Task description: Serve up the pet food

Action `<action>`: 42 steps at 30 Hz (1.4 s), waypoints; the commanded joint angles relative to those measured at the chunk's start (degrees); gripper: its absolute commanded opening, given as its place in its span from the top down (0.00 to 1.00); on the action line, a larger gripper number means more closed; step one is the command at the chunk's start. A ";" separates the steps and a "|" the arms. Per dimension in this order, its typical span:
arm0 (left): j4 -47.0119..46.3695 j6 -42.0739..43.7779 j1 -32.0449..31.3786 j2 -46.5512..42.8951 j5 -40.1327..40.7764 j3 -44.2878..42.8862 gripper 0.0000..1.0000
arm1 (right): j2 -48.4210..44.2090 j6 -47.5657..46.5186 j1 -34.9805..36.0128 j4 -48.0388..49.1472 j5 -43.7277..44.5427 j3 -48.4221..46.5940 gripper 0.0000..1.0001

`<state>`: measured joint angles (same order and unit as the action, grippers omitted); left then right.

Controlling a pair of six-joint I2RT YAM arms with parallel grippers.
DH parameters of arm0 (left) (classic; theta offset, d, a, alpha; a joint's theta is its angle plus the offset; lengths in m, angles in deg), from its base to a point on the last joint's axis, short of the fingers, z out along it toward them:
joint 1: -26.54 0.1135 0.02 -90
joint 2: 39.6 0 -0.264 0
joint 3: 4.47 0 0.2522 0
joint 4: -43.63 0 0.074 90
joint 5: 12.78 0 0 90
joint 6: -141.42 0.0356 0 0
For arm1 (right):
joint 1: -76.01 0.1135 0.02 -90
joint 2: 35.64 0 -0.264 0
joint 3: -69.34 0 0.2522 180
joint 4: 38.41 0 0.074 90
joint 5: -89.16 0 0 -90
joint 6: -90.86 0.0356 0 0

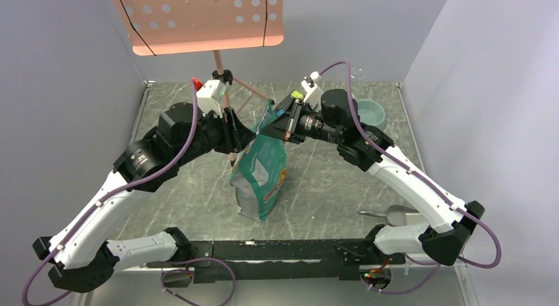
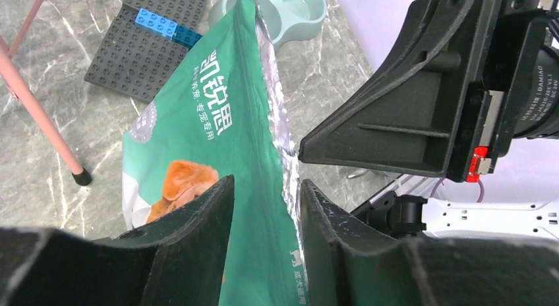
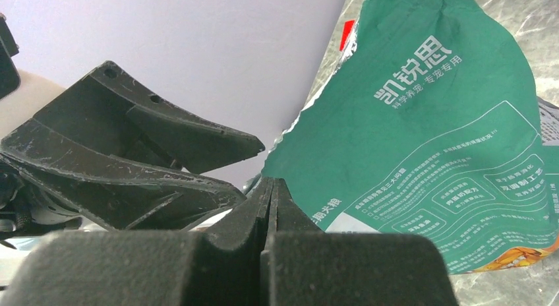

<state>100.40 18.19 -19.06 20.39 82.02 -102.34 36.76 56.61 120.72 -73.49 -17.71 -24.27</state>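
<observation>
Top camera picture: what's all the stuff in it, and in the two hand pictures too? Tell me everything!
Bag: one, teal-green, standing mid-table between the two hands.
Double bowl: one, pale blue-grey, far right, behind the right arm.
Scoop: one, silvery, near right part of the table.
Brick plate: one, dark grey, beyond the bag.
Bricks: about two, blue, in a row on that plate.
Stand: one, pink, at the back.
Table: one, grey marble, under everything.
Pet food: none showing.
Left hand: one, black, fingers either side of the bag's top edge.
Right hand: one, black, shut on the bag's top.
</observation>
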 commanded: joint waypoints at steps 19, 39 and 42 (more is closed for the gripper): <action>-1.49 2.30 0.17 0.91 -1.51 0.29 0.81 | 2.10 0.84 -0.02 3.81 -0.68 -3.88 0.66; 3.15 3.64 0.41 2.37 3.51 -5.16 0.51 | 2.61 1.65 -0.32 6.82 -0.19 -0.20 1.00; 4.15 4.44 0.49 3.86 4.39 -6.47 0.57 | 2.46 1.51 -0.32 7.08 -0.79 0.49 1.00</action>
<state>103.35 20.73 -19.00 23.03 83.53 -105.29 41.03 58.77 120.66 -69.34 -17.93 -24.62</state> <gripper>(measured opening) 0.474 0.008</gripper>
